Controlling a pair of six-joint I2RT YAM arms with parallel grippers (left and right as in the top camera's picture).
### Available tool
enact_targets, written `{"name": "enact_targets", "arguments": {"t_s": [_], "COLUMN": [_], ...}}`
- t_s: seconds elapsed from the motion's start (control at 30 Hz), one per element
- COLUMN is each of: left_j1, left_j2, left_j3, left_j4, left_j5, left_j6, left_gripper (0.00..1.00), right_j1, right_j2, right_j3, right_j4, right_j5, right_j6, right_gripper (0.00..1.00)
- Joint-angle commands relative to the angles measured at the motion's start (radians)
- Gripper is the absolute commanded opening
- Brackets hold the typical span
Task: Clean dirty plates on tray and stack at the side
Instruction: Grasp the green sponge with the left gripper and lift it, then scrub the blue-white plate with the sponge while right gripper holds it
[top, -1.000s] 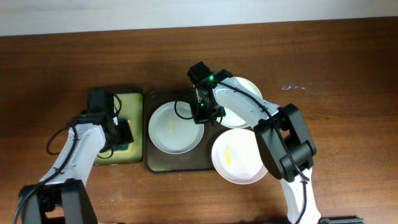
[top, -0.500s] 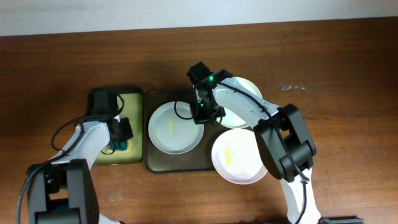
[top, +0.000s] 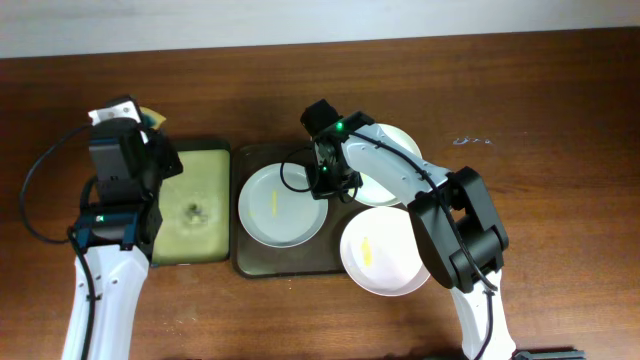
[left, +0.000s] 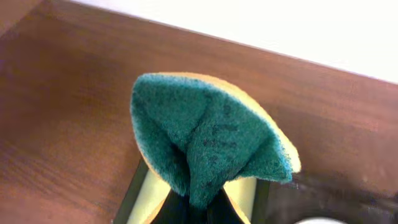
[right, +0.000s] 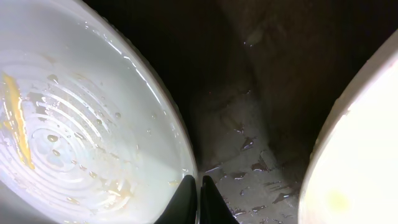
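A pale dirty plate (top: 280, 205) with a yellow smear lies on the dark brown tray (top: 262, 262). My right gripper (top: 327, 186) is shut on its right rim; in the right wrist view the fingertips (right: 199, 182) pinch the edge of that wet plate (right: 81, 124). A second white plate (top: 385, 255) with a yellow smear overlaps the tray's right corner. A third plate (top: 398, 150) sits partly under the right arm. My left gripper (top: 140, 128) is raised at the back left, shut on a folded green and yellow sponge (left: 211, 143).
A smaller dark-rimmed tray (top: 195, 215) with a yellow-green inside sits left of the brown tray, a dark wet mark at its middle. The brown tray's floor (right: 249, 137) is wet with droplets. Bare wooden table surrounds both trays.
My left gripper closed on the sponge in the small tray and lifted it up and back to the left. The right arm and the plates have not moved.
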Motion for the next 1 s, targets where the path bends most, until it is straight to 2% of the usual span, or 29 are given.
{"name": "enact_targets", "arguments": {"t_s": [0.0, 0.03, 0.13, 0.17, 0.2, 0.27, 0.33, 0.4, 0.47, 0.53, 0.67, 0.83, 0.97], "left_j1": [-0.017, -0.018, -0.012, -0.011, -0.011, -0.011, -0.016, -0.026, -0.064, -0.105, -0.183, -0.212, -0.214], "left_j2": [-0.004, 0.011, 0.095, 0.185, 0.251, 0.487, 0.633, 0.682, 0.713, 0.72, 0.72, 0.721, 0.727], "left_j3": [0.016, 0.016, 0.051, 0.18, 0.267, 0.589, 0.744, 0.727, 0.697, 0.659, 0.411, 0.283, 0.247], "left_j4": [0.068, 0.061, -0.058, -0.242, -0.337, -0.687, -0.869, -0.877, -0.87, -0.837, -0.58, -0.405, -0.373], "left_j5": [-0.15, -0.138, 0.018, 0.031, 0.046, 0.085, 0.23, 0.424, 0.498, 0.498, 0.51, 0.504, 0.506], "left_j6": [-0.007, -0.007, -0.007, -0.005, 0.017, 0.045, 0.047, 0.119, 0.127, 0.126, 0.029, -0.058, -0.058], "left_gripper": [0.0, 0.0, 0.0, 0.0, 0.0, 0.0, 0.0, 0.0, 0.0, 0.0, 0.0, 0.0, 0.0], "right_j1": [0.006, 0.006, 0.006, 0.006, 0.006, 0.006, 0.006, 0.006, 0.006, 0.006, 0.006, 0.0, -0.105], "right_j2": [0.011, 0.011, 0.011, 0.011, 0.011, 0.011, 0.011, 0.011, 0.011, 0.011, 0.011, 0.011, 0.011], "right_j3": [-0.002, -0.002, -0.002, -0.002, -0.002, -0.002, -0.002, -0.002, -0.002, -0.002, -0.002, -0.002, -0.002], "right_j4": [0.014, 0.013, 0.013, 0.014, 0.015, 0.015, 0.014, 0.006, 0.003, 0.003, 0.003, -0.006, -0.03], "right_j5": [0.023, 0.023, 0.023, 0.023, 0.023, 0.023, 0.023, 0.019, 0.019, 0.019, -0.019, -0.061, -0.356], "right_j6": [0.002, 0.001, 0.002, 0.002, 0.002, 0.002, 0.002, 0.002, 0.002, 0.002, 0.002, -0.013, -0.17], "right_gripper": [0.04, 0.04, 0.04, 0.04, 0.04, 0.04, 0.04, 0.04, 0.04, 0.04, 0.04, 0.05, 0.05]}}
